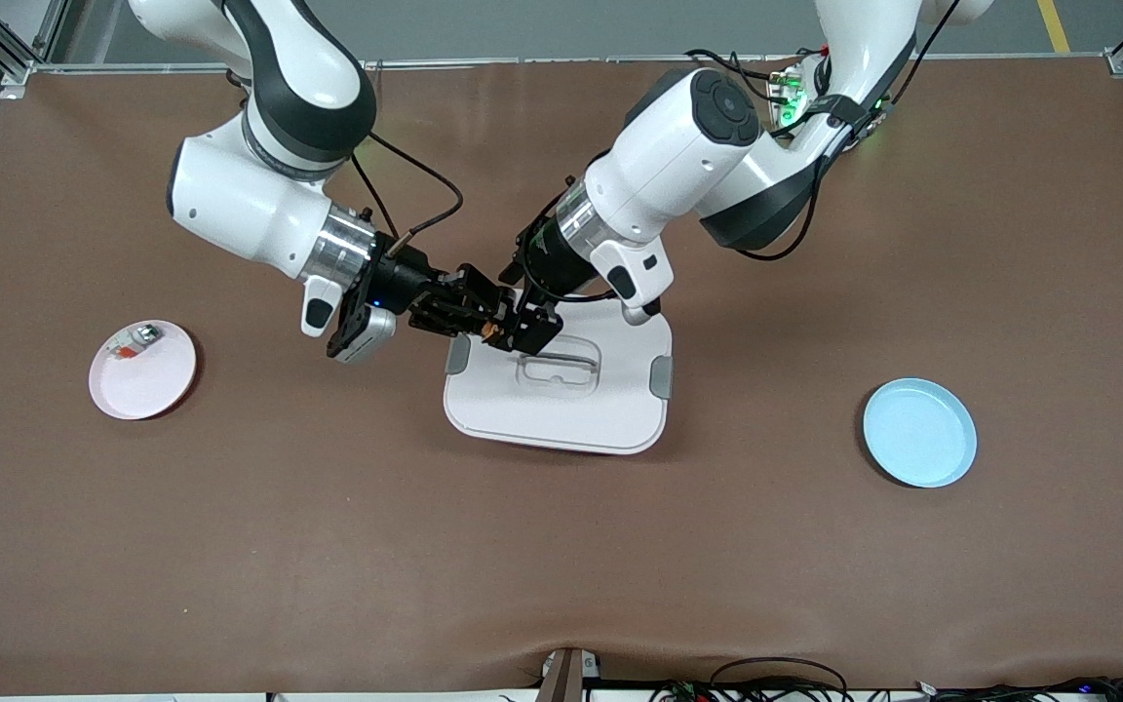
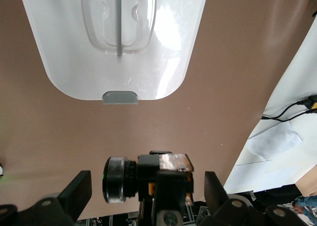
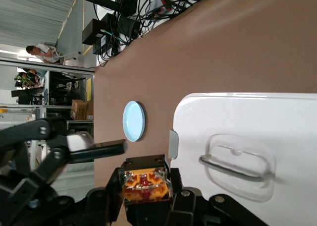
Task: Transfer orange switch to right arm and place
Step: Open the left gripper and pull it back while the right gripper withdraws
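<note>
The orange switch [image 1: 493, 331], a small black box with an orange face, hangs in the air over the corner of the white tray [image 1: 561, 409] toward the right arm's end. My right gripper [image 1: 476, 314] is shut on it; the right wrist view shows the switch [image 3: 144, 184] clamped between the gripper's [image 3: 144, 202] fingers. My left gripper [image 1: 521, 330] is open around the same spot. In the left wrist view its fingers [image 2: 79, 192] stand wide apart on either side of the switch [image 2: 173, 166] without touching it.
A pink plate [image 1: 157, 385] with a pale silvery part [image 1: 133, 341] lies toward the right arm's end. A blue plate [image 1: 919, 432] lies toward the left arm's end, also in the right wrist view [image 3: 133, 121]. The tray has a grey handle [image 1: 559, 370].
</note>
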Controlling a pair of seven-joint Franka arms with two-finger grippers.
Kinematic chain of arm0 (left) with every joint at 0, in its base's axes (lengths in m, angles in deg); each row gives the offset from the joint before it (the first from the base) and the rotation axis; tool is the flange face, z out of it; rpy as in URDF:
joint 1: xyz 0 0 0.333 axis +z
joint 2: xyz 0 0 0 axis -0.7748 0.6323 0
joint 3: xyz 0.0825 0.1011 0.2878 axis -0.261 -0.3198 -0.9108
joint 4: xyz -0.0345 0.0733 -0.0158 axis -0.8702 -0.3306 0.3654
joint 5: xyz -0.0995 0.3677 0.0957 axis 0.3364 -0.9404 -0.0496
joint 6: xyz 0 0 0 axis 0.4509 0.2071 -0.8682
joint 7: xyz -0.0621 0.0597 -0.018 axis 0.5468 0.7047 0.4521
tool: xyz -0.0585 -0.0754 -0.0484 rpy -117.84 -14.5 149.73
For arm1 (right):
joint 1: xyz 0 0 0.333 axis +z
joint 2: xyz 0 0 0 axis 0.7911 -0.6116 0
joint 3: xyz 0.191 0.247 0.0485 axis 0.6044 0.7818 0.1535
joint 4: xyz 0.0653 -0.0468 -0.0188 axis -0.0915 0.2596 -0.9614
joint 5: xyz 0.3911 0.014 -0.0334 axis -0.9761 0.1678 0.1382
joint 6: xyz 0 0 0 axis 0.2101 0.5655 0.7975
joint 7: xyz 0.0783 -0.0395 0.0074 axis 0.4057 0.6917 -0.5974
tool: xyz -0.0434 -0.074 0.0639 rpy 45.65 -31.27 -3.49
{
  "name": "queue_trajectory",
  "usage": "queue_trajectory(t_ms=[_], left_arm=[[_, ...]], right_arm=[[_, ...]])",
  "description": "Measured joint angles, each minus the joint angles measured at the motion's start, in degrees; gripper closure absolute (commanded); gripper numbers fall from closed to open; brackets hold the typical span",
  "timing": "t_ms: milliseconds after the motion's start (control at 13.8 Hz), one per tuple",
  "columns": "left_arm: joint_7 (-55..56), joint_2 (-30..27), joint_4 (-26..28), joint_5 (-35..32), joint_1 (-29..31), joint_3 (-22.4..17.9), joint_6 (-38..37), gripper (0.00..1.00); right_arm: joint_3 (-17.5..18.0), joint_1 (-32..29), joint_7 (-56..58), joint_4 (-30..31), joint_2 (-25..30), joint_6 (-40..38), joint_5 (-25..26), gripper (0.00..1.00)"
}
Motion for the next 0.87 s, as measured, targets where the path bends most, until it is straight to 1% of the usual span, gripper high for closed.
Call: queue_trajectory(t_ms=[145,289,434,578,723,867], left_arm=[[-1.19,-0.09,-0.37,-0.22,0.22,-0.01,0.06,0.0],[-2.45,-0.37,-0.63,-0.51,0.41,-0.02,-0.06,0.0],[-5.36,-0.88,-0.72,-0.74,1.21,-0.04,-1.35,0.0],[-10.69,-1.95,-0.87,-0.75,2.03,-0.04,-4.51,0.0],[-14.88,-3.3,-0.92,-0.76,3.23,-0.06,-8.57,0.0],[-21.58,-4.66,-0.96,-0.96,4.7,-0.06,-12.84,0.0]], right_arm=[[-0.35,-0.36,2.37,-0.04,-0.51,-0.35,3.02,1.0],[-0.52,-1.3,3.42,-0.21,-0.67,-1.97,7.83,1.0],[-0.58,-3.13,3.84,-0.92,-0.67,-6.09,12.81,1.0],[-0.65,-5.91,6.76,-2.03,-0.67,-11.77,17.67,1.0],[-0.75,-8.99,14.34,-2.33,-0.67,-16.66,19.26,1.0],[-0.91,-11.9,21.2,-2.23,-0.68,-20.21,20.85,1.0]])
